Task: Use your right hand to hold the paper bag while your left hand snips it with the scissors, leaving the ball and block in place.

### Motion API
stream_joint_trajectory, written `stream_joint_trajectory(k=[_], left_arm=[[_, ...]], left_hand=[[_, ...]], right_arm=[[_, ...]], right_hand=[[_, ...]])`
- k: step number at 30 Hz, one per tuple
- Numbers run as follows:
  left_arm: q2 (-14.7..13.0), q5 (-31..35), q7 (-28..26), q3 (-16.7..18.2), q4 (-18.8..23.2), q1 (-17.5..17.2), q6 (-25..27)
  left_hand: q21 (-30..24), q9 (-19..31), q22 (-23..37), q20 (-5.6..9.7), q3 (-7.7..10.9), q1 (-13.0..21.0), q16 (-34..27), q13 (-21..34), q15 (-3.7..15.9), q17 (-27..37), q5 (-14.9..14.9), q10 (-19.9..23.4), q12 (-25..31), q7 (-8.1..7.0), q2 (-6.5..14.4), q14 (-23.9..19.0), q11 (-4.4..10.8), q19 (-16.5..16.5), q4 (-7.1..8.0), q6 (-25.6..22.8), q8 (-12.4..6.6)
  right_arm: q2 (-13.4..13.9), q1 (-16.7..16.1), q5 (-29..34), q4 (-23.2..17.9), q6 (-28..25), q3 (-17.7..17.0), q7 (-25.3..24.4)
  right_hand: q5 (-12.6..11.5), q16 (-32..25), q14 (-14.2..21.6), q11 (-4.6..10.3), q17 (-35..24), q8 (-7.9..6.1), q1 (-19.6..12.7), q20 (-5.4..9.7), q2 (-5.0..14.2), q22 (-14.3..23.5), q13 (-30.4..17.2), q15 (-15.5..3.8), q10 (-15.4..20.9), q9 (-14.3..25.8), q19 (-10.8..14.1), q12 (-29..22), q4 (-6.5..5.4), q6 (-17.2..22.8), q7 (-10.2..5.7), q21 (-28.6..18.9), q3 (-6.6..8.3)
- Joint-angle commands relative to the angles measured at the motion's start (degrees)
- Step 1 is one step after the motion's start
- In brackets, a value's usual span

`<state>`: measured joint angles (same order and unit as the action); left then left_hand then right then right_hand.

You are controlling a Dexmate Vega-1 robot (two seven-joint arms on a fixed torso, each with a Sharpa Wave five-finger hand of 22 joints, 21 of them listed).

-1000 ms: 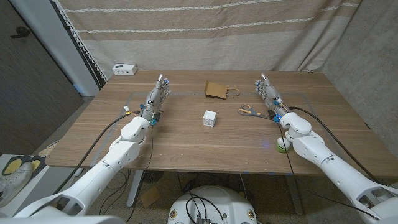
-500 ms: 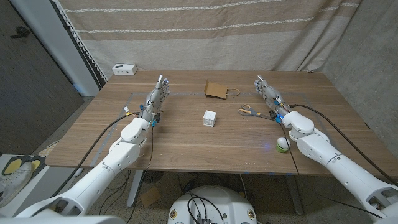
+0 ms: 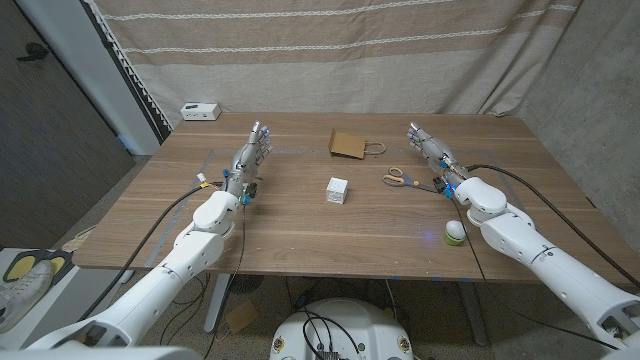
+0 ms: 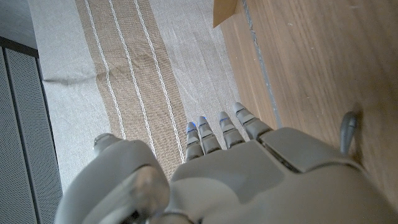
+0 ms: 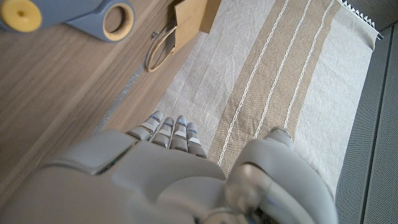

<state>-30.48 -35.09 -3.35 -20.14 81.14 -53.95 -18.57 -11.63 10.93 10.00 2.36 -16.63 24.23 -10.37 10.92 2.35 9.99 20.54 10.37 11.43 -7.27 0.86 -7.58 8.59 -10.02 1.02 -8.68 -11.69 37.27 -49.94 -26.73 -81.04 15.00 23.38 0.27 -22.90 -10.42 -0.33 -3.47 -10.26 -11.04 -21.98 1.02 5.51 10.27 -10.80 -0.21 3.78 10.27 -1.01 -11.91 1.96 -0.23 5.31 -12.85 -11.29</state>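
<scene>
Brown paper bag cut off by frame edge.

No text, label, brand, number or sign can be read in any of the views. The white block on the surface shows faint dark marks on its faces, too small to make out, and the small white device at the far corner carries nothing legible. The brown paper bag looks plain.
</scene>
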Motion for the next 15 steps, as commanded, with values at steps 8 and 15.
stream_joint_trajectory(k=[8,15], left_arm=[[-0.1,0.0,0.1,0.1,-0.2,0.0,-0.1],[-0.1,0.1,0.4,0.1,-0.7,0.4,-0.3]], left_hand=[[0.2,-0.1,0.2,4.39,-0.41,0.4,-0.1,0.1,7.85,0.1,-0.1,-0.3,0.0,0.07,0.0,0.3,-0.15,-0.4,0.08,-0.6,-0.1],[0.2,-0.1,0.2,4.38,-0.44,0.4,-0.1,0.1,7.83,0.1,-0.2,-0.3,0.0,0.02,0.0,0.4,-0.17,-0.4,0.11,-0.6,-0.08]], right_arm=[[2.0,-1.6,4.1,-3.3,-1.3,0.1,-4.0],[2.9,-1.7,7.0,-5.2,-3.6,0.6,-6.4]], right_hand=[[-0.5,-0.3,0.2,0.67,-0.2,-0.06,-1.5,-0.18,-0.24,0.1,-0.3,-0.88,0.6,0.3,0.5,-0.8,0.86,-0.7,0.1,0.3,0.1],[-0.7,-0.4,0.3,0.81,-0.2,-0.29,-2.2,-0.27,-0.21,0.1,-0.3,-1.09,1.0,0.3,0.7,-1.0,1.28,-0.3,-0.13,0.3,0.3]])
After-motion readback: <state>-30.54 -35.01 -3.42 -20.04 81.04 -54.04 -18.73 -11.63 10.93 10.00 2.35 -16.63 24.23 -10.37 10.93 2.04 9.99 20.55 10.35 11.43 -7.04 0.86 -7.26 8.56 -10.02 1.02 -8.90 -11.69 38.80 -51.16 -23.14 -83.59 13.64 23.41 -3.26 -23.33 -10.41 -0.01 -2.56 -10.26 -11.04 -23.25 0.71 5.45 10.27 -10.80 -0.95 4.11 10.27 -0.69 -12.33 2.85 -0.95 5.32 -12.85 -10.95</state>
